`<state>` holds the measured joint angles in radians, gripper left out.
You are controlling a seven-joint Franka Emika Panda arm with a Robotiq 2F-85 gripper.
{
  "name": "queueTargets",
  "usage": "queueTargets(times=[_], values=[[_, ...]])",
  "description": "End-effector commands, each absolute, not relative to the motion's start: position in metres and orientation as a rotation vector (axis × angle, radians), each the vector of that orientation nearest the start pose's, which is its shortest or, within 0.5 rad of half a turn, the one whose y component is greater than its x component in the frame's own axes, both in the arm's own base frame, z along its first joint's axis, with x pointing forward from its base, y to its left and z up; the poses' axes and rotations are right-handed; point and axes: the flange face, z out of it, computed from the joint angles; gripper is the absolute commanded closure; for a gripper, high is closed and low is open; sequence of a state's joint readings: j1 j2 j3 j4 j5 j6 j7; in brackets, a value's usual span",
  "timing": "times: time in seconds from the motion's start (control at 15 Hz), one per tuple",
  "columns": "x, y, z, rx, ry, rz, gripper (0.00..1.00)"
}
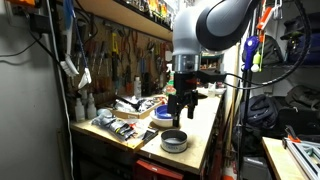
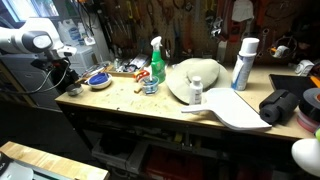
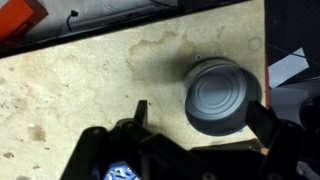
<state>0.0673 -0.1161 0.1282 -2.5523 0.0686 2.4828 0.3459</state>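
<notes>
My gripper is open and empty, with its two black fingers spread wide. In the wrist view a round grey metal bowl sits on the speckled workbench top, between the fingers and closer to the right one. In an exterior view the gripper hangs above the bench, a little behind the grey bowl near the front edge. In the other exterior view the gripper is at the bench's far left end; the grey bowl is hard to make out there.
A blue dish lies close behind the gripper. Tools and clutter lie beside it. Further along stand a green spray bottle, a white hat-like object, a white can and a black bag. A tool wall backs the bench.
</notes>
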Motion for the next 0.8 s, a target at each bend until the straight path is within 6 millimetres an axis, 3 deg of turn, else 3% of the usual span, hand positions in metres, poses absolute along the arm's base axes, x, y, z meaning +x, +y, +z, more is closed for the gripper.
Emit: queueTargets(times=[0.0, 0.33, 0.73], values=[[0.448, 0.081, 0.299, -3.111, 0.427, 0.06, 0.0], [0.456, 0.081, 0.286, -3.087, 0.497, 0.076, 0.0], [0.458, 0.047, 0.262, -3.085, 0.612, 0.195, 0.0]])
